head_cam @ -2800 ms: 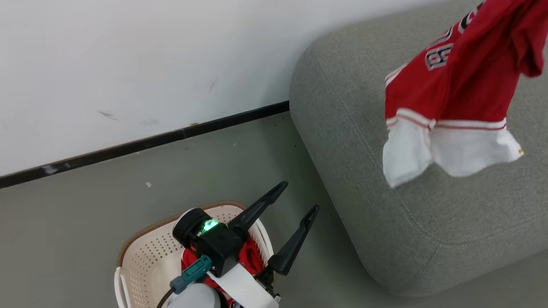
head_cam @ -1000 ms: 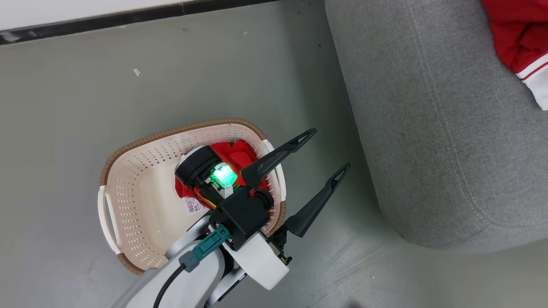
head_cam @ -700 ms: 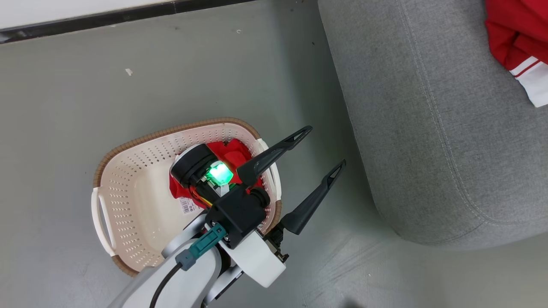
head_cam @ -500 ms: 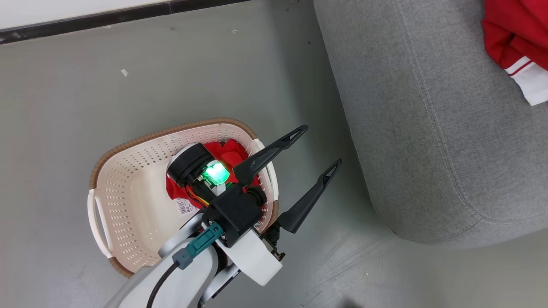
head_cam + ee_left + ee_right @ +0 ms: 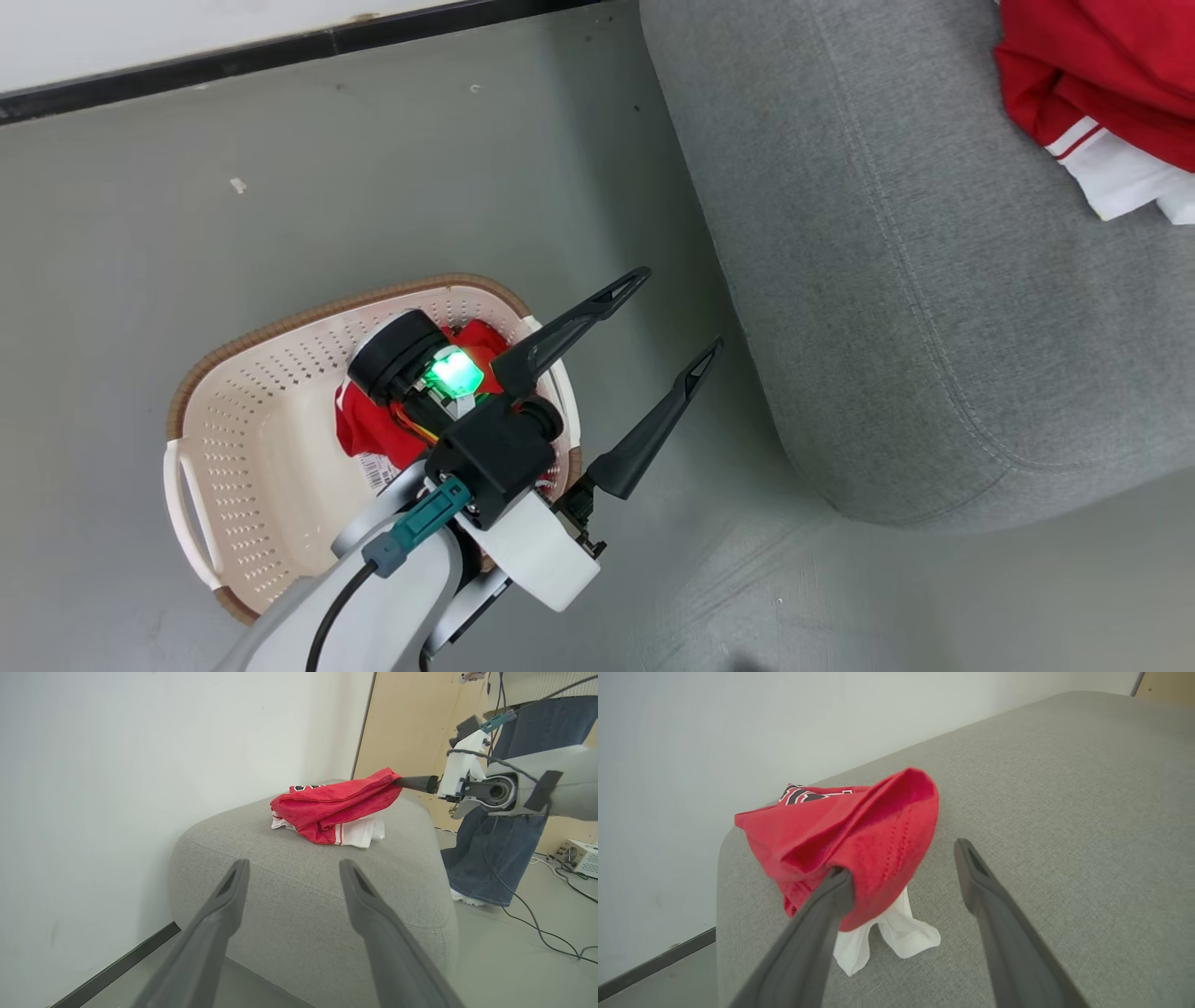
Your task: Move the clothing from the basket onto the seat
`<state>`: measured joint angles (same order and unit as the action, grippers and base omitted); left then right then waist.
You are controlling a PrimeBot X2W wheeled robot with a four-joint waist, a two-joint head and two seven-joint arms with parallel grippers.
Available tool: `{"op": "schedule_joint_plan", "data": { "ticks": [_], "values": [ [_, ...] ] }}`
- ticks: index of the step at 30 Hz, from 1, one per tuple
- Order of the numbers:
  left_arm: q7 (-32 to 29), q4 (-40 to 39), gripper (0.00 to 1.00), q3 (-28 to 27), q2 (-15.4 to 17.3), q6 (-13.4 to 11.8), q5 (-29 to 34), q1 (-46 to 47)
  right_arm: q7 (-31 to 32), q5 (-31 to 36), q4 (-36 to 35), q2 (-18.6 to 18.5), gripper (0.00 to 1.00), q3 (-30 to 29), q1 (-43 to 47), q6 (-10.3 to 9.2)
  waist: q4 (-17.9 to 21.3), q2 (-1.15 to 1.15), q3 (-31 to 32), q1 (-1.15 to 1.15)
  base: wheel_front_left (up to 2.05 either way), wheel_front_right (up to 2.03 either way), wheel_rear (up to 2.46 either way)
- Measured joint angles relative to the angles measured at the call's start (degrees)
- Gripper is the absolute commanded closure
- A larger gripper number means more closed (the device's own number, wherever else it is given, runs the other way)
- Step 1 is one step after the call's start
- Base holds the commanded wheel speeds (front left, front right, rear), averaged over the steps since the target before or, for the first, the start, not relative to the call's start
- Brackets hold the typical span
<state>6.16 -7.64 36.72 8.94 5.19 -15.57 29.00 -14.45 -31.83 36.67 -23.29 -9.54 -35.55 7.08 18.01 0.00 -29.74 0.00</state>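
The bright red white-trimmed jersey (image 5: 878,835) is draped mid-frame on the grey woven-fabric sofa (image 5: 1064,812), yet hooked over one finger of the parted right pincer (image 5: 901,863); on withdrawal it may be dragged off.

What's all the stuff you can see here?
seat: one, grey, right of the basket
basket: one, cream with brown rim, on the floor
clothing on seat: one heap, red and white, on top
clothing in basket: some, red, inside
floor: grey
wall: white, behind the seat
person's legs: blue jeans, beside the seat
left end effector: dark, open, between basket and seat
right end effector: dark, open, cloth draped on one finger
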Motion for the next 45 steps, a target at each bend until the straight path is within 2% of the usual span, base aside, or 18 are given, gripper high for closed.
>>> {"op": "schedule_joint_plan", "data": {
  "ticks": [11, 18, 23, 28, 37, 45],
  "values": [
    [1.29, 0.58, 0.00, -1.15, 0.36, 0.00, -0.65, -0.02, -0.01, 1.09, -5.58, 1.47, 0.00, -3.71, 9.47, 0.00, 2.85, 0.00, 1.82, 0.00, 0.00, 0.00, 0.00],
    [3.15, 1.24, 0.00, -3.50, 0.71, -0.60, -2.07, -0.34, -0.15, 2.94, -12.72, 3.37, 0.00, -3.78, 10.69, -0.01, 4.27, 0.00, 3.70, 0.00, 0.00, 0.00, 0.00],
    [4.75, 2.57, 0.00, -6.09, 1.31, -1.59, -2.56, -1.27, -0.16, 4.79, -17.90, 4.58, 0.00, -0.05, 10.59, -0.01, 4.60, 0.00, 5.43, 0.00, 0.00, 0.00, 0.00],
    [5.76, 4.71, 0.00, -9.33, 2.32, -4.10, -2.82, -3.61, -0.16, 6.89, -21.02, 5.44, 0.00, 4.85, 10.32, -0.01, 4.20, 0.00, 7.36, 0.00, 0.00, 0.00, 0.00],
    [7.27, 6.89, 0.00, -14.73, 2.89, -8.09, -3.69, -8.70, -0.16, 9.13, -22.88, 7.15, 0.00, 13.24, 7.95, 0.00, 1.64, 0.00, 10.92, 0.00, 0.00, 0.00, 0.00],
    [8.05, 8.69, 0.00, -20.85, 3.46, -12.37, -5.22, -15.07, -0.16, 11.67, -22.52, 8.58, 0.00, 21.19, 8.03, 0.00, -2.21, 0.00, 14.57, 0.00, 0.00, 0.00, 0.00]
  ]
}}
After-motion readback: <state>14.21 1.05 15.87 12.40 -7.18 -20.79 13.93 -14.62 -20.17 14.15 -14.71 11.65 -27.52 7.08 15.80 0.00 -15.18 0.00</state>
